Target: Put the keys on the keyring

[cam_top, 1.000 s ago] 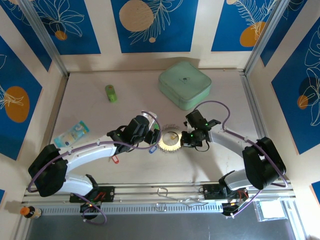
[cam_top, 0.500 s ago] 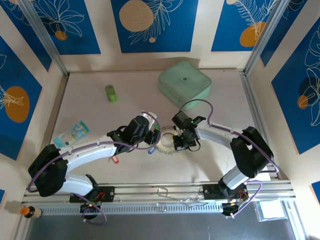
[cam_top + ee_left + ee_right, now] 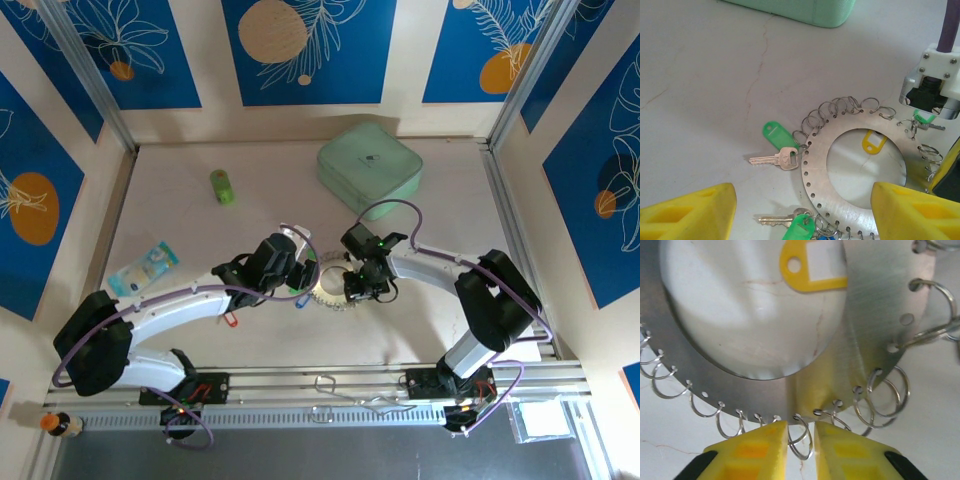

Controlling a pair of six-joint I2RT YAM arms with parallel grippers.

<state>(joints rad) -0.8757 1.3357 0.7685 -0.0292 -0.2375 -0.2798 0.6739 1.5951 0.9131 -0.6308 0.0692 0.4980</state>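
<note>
**Keyring** [image 3: 333, 287]: lies flat at the centre of the worktop [image 3: 200, 230], between the two claws. Small wire loops line its rim.

**Change:** the right claw [image 3: 801, 439] has come in from the ring's right side and now stands over the rim. Its fingers are a little apart, with one rim loop [image 3: 801, 449] standing in the gap. No firm pinch on the loop is evident.

**Left claw** [image 3: 802, 200]: unmoved at the ring's left edge, spread wide and empty.

**Keys:**
- The green-tagged key [image 3: 779, 149] lies against the rim's left side. Whether it is hooked on cannot be told.
- The yellow tag [image 3: 812, 265] lies inside the ring's hole.
- The red-tagged key [image 3: 231, 320] lies loose on the worktop, well apart to the left.

**Assessment:** the right claw is probably working a single loop. Threading is partly done, and at least the red-tagged key remains.
</note>
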